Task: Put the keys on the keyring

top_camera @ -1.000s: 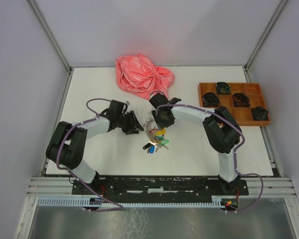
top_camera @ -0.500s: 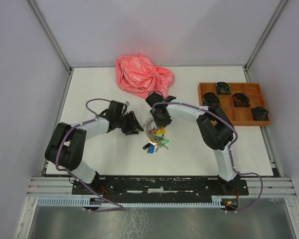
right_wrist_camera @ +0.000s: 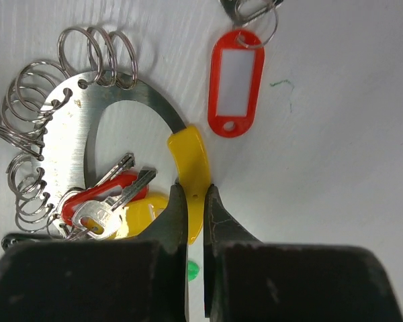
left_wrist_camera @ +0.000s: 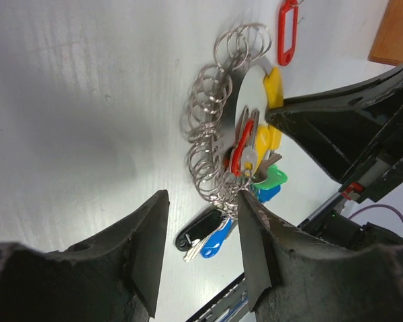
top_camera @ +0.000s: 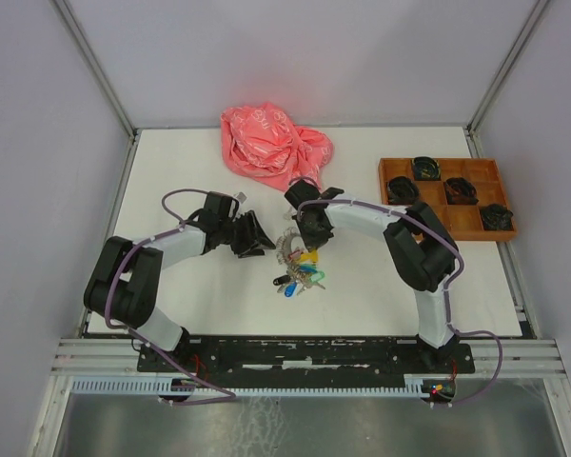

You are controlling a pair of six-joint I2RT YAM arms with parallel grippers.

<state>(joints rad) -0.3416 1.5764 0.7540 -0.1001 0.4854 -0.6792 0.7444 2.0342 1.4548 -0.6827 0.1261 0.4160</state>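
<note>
Right tool (right_wrist_camera: 193,191): closed, pinching the yellow grip (right_wrist_camera: 188,154) at one end of the keyring.
Left tool (left_wrist_camera: 201,198): fingers partly open, nothing between them; it is low over the tabletop, just left of the keyring, pointing at it.
Keyring (right_wrist_camera: 67,134): a flat steel crescent with many wire loops (right_wrist_camera: 27,100) along its outer edge; it lies flat near the middle of the tabletop (top_camera: 190,171), between the two tools.
Keys (right_wrist_camera: 101,213): two silver keys lie side by side across the crescent's opening, blades pointing up to the right in the right wrist view. One has a red tag (right_wrist_camera: 111,189), and the yellow tag lies just beside them. I cannot tell if either key is hooked on a loop.
Other tags: green, blue (left_wrist_camera: 218,238) and black (left_wrist_camera: 198,231), bunched on the keys' near side.
Loose red tag (right_wrist_camera: 236,80): has a white window and lies apart from the crescent, beyond the grip.
Cloth (top_camera: 271,143): pink, crumpled at the far edge.
Tray (top_camera: 390,169): orange, at the right edge, with black parts (top_camera: 460,190) in its compartments.
</note>
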